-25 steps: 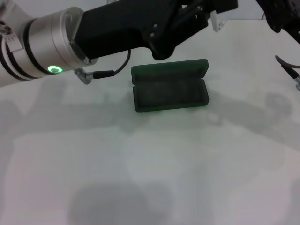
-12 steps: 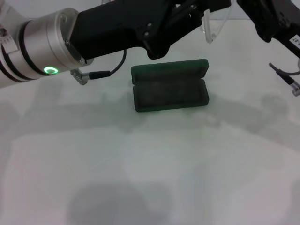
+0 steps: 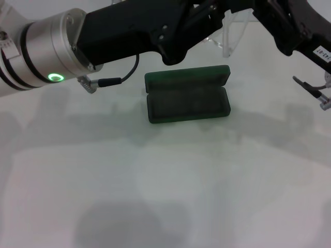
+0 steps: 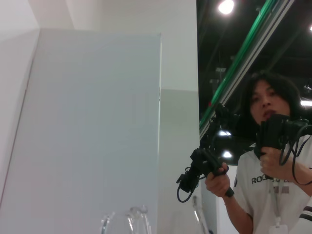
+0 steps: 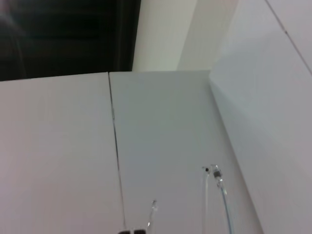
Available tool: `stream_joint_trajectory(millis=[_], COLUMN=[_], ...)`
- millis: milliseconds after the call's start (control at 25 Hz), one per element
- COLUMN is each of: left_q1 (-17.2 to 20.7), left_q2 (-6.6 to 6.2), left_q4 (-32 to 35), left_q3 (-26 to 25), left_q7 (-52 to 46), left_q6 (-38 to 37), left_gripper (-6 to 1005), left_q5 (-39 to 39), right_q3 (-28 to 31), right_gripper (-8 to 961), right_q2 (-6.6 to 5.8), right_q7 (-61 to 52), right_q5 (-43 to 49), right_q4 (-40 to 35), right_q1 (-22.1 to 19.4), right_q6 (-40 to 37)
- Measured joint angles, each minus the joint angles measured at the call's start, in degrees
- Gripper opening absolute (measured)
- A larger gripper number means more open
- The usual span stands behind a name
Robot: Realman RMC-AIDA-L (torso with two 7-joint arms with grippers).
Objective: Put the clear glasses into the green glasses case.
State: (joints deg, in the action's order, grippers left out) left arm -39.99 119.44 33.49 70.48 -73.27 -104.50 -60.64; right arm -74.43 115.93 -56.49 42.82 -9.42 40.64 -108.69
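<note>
The case [image 3: 187,94] lies open on the white surface [image 3: 170,186], a little beyond the middle of the head view, its lid tilted back toward the far side and its dark lined tray facing up with nothing in it.

The glasses [image 3: 234,32] are up in the air beyond the case and slightly to its right, well clear of the surface. In the head view a clear lens and part of the frame hang down between the two arms at the top edge. The left wrist view shows clear plastic curves [image 4: 136,219] low in the picture, and the right wrist view shows two thin clear temple arms [image 5: 219,195], one with a small hinge at its tip.

The left arm reaches across from the left, a green ring lit on its silver wrist, and the left hand [image 3: 220,13] meets the glasses at the top of the head view. It seems to carry them, and its fingers are closed.

The right hand [image 3: 269,15] comes in from the upper right, just beside the glasses. Its fingers are out of sight, so its grip cannot be told.
</note>
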Motion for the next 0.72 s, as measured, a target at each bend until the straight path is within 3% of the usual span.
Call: stream_joint_trajectory(millis=[720], left_q1=[0.0], left_q2=[0.00], left_q4=[-0.2], left_q3=[-1.4], left_q7=[0.2], left_q6=[0.0], left_gripper=[53], left_q5=[-0.5], right_q3=[-2.8], right_gripper=[70], right_q2=[-0.27], right_q7=[-2.2], right_q5=[1.5], right_q4=[-3.2], right_q1=[0.0], right_q6=[2.4])
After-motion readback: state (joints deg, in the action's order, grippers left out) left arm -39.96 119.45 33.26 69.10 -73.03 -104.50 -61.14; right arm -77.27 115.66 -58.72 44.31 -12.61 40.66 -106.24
